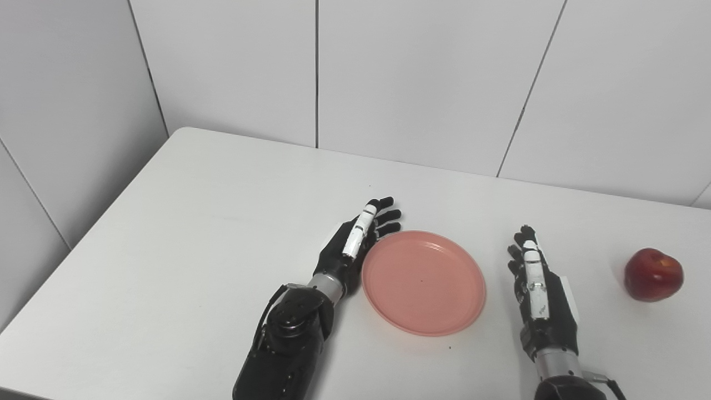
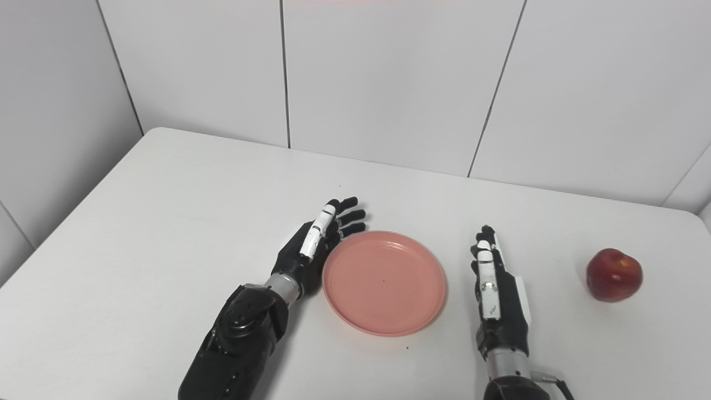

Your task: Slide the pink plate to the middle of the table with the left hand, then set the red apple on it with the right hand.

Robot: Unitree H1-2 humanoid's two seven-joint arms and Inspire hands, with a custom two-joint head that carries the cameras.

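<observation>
At frame centre the pink plate [image 1: 424, 282], judged light, stiff and slippery, is flanked by the spread, empty left hand [image 1: 355, 244], while the firm red apple [image 1: 653, 274] at right is best cupped around by the open right hand [image 1: 537, 289].

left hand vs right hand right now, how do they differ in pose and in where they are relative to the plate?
The left hand lies against the left rim of the pink plate, apparently touching it; the right hand sits apart from the plate, between it and the red apple. The left hand angles up and to the right along the rim; the right hand points nearly straight away from the robot. Shared: both are open, fingers extended, holding nothing, low over the table.
</observation>
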